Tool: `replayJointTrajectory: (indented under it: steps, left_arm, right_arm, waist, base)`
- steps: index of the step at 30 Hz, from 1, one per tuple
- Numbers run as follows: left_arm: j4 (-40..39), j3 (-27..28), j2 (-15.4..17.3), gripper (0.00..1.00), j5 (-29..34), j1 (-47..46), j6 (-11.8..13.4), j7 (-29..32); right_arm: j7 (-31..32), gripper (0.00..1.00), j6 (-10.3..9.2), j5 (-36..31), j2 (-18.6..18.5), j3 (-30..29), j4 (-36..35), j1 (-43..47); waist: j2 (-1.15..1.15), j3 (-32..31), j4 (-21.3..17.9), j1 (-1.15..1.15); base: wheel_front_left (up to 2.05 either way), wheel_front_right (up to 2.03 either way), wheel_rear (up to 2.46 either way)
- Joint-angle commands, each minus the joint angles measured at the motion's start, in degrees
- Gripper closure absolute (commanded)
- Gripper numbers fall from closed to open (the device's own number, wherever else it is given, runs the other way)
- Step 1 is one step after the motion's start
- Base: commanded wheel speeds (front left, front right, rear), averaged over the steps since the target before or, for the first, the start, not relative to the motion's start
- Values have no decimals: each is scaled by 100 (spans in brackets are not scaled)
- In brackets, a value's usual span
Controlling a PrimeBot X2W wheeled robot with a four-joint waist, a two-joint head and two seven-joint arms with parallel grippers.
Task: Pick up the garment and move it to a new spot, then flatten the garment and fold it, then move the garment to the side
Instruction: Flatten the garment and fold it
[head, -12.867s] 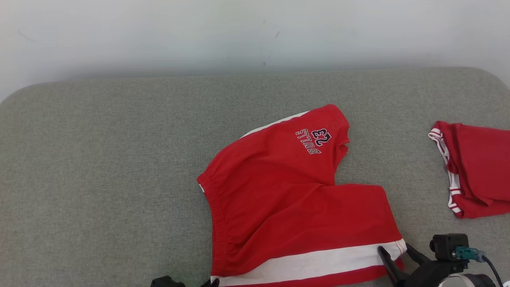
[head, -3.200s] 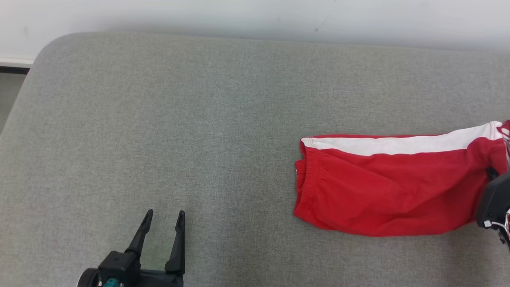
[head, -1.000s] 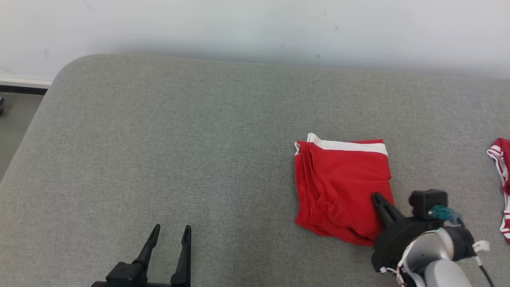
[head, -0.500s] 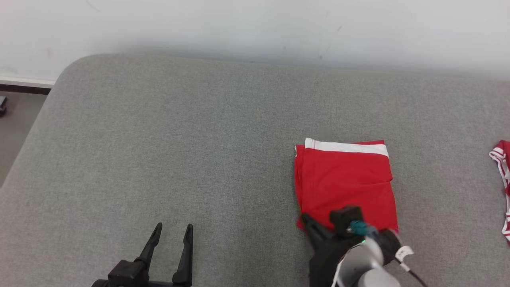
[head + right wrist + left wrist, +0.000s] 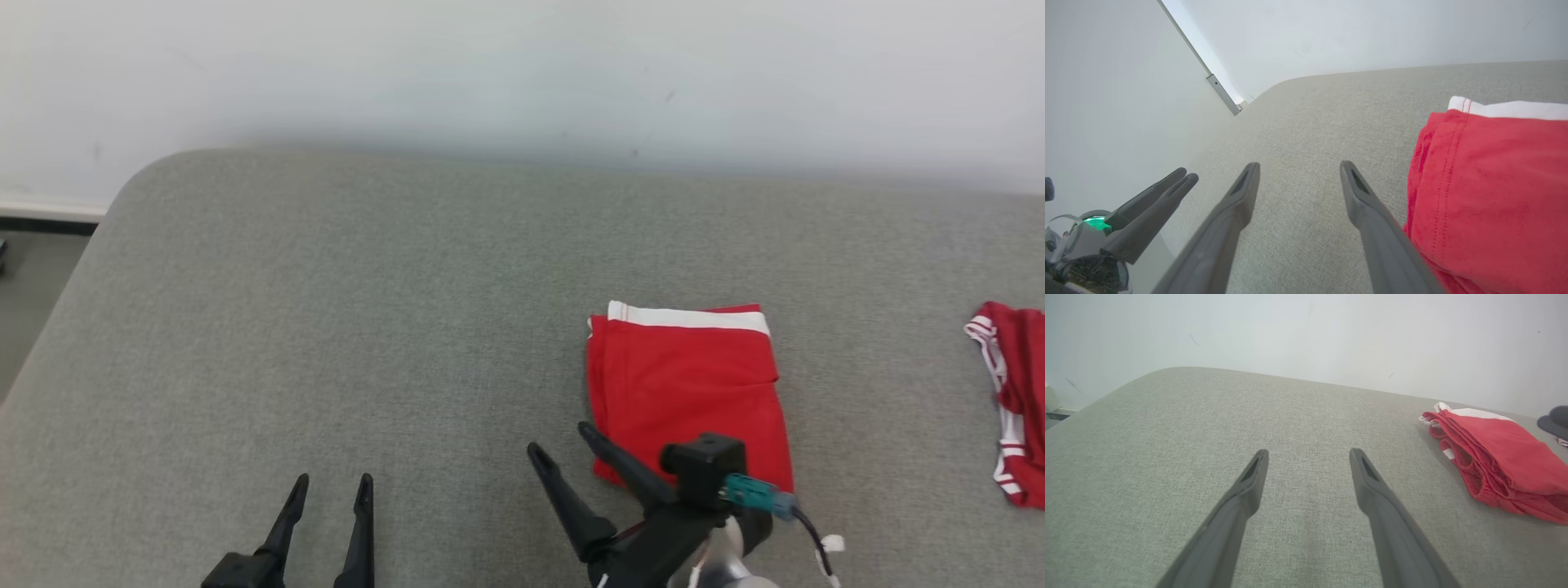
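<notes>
Head view. The folded garment [image 5: 686, 392], red with a white band along its 12 o'clock edge, lies flat on the grey cushion [image 5: 326, 327], toward 4 o'clock from the picture's centre. The right gripper [image 5: 561, 438] hovers at the garment's 7 o'clock corner with its jaws spread wide and nothing between them; one finger crosses that corner, and whether it touches the cloth cannot be told. The left gripper [image 5: 333, 478], likewise released and empty, sits well apart toward 9 o'clock. Judged remaining step: withdrawing the grippers. Hazards: the stacked layers stand exposed along the 9 o'clock edge, so a pinch that takes the top ply alone would peel the fold open. A drag across the coarse cushion would shear the plies. A sweep toward 3 o'clock would run the stack into a second red garment [image 5: 1008, 408] lying there.
</notes>
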Motion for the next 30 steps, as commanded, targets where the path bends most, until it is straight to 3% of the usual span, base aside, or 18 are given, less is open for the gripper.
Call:
replayJointTrajectory:
  steps: [1,9,19,30]
  left_arm:
    - [-55,47,15,0,20,104,34,-25]
    - [-330,247,53,0,188,341,131,-21]
    - [-540,485,-7,0,349,483,277,-21]
    - [-295,721,-46,0,413,640,255,-21]
  right_arm:
    - [-65,0,-15,-19,22,-91,-106,123]
    - [-439,0,-15,-427,18,-1261,-744,769]
    - [-999,0,-15,-1220,23,-2768,-626,1308]
    - [-1403,0,-15,-1455,-70,-2992,-158,1574]
  waist:
    - [0,-144,-161,0]
    - [0,-409,-552,0]
    - [0,-547,-844,0]
    - [0,-658,-805,0]
  base:
    - [0,0,0]
    - [0,0,0]
    - [0,0,0]
    - [0,0,0]
